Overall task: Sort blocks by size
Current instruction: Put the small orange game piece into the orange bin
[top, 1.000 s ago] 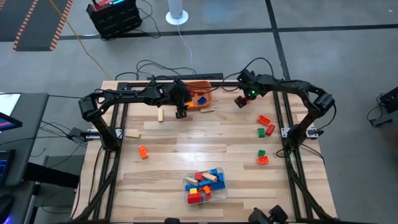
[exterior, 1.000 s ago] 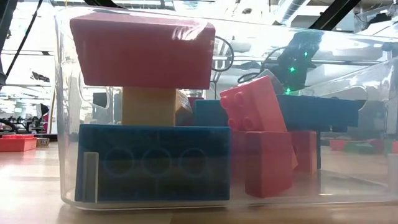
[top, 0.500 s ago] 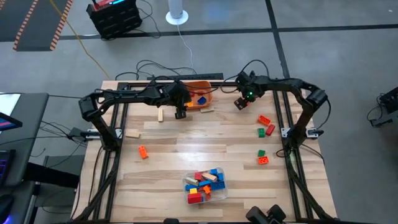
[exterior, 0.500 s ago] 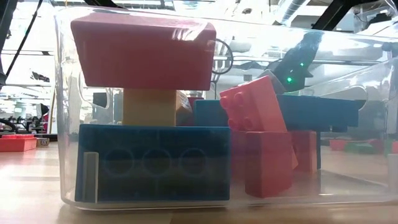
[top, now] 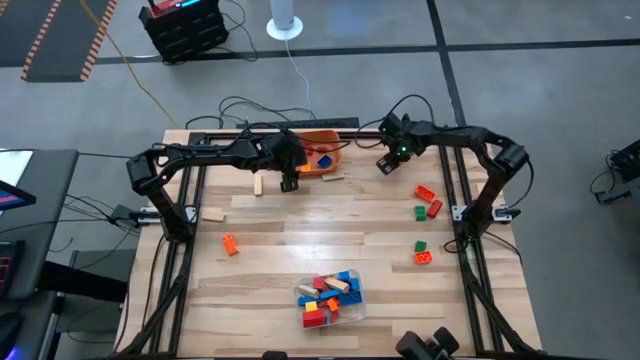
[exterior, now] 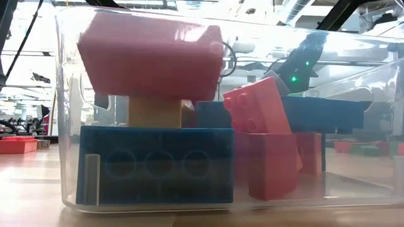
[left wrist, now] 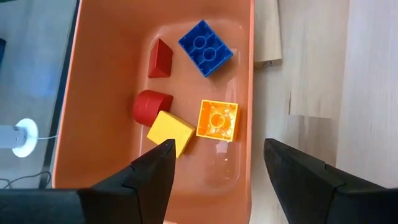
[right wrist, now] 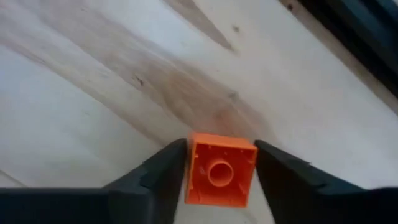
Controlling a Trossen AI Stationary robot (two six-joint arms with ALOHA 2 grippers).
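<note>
Wood tabletop [top: 300, 240]: right gripper [right wrist: 221, 163] clamps small orange block [right wrist: 221, 169]; next, carry to orange bowl [left wrist: 112, 81]; left gripper [left wrist: 214, 163] gapes empty.

Blocks are scattered in groups — a small orange one [top: 230, 243] and a tan one [top: 214, 215] lie at the left, red, green and orange ones [top: 427, 201] at the right, a mixed pile [top: 328, 293] near the front, several [left wrist: 206, 48] far back — one orange square block [right wrist: 220, 169] sits gripped between dark fingers
</note>
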